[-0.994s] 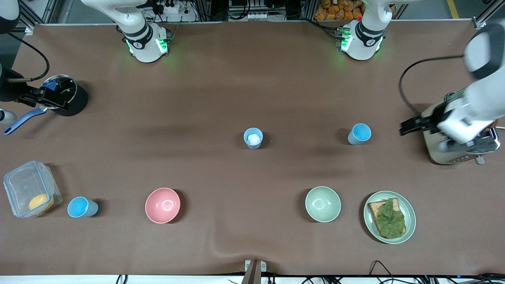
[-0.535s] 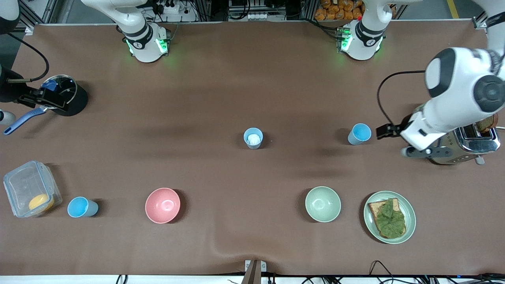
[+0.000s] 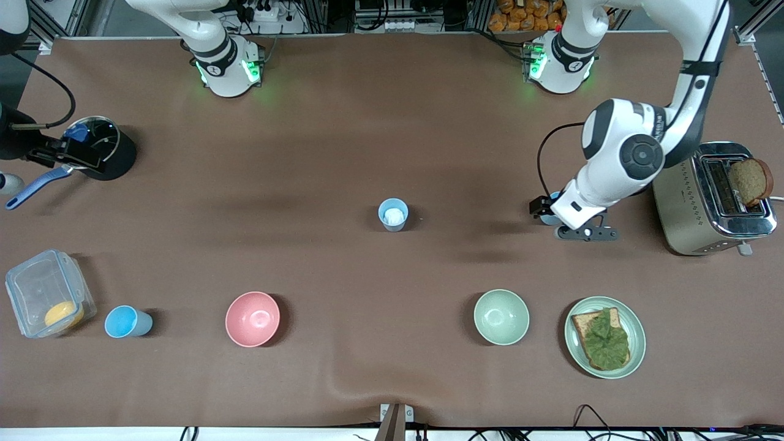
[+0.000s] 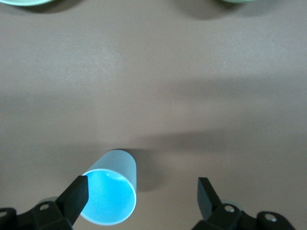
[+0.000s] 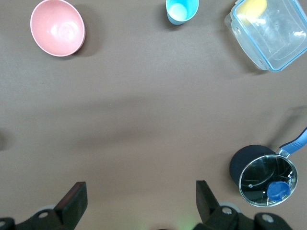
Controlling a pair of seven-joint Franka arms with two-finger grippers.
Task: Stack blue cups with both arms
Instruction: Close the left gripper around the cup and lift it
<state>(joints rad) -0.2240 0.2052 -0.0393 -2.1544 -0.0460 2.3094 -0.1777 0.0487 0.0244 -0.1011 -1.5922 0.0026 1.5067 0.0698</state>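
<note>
A sky blue cup (image 4: 112,191) stands upright toward the left arm's end of the table. My left gripper (image 3: 549,211) is open above it and hides most of it in the front view. In the left wrist view the left gripper (image 4: 141,191) has the cup between its fingers, close to one finger (image 4: 76,194). The pale grey-blue cup (image 3: 392,214) with a whitish inside stands mid-table. A second sky blue cup (image 3: 125,321) stands beside the plastic box. My right gripper (image 3: 64,154) waits open and empty, high over the black pot; the right wrist view shows the right gripper (image 5: 139,191) too.
A toaster (image 3: 704,202) with a bread slice stands beside the left arm. A green plate (image 3: 576,352) with toast and lettuce, a pale green bowl (image 3: 501,316) and a pink bowl (image 3: 252,318) sit nearer the camera. A clear box (image 3: 46,300) and black pot (image 3: 116,156) are at the right arm's end.
My left arm has swung from over the toaster toward mid-table and come over the sky blue cup. The right arm has not moved.
</note>
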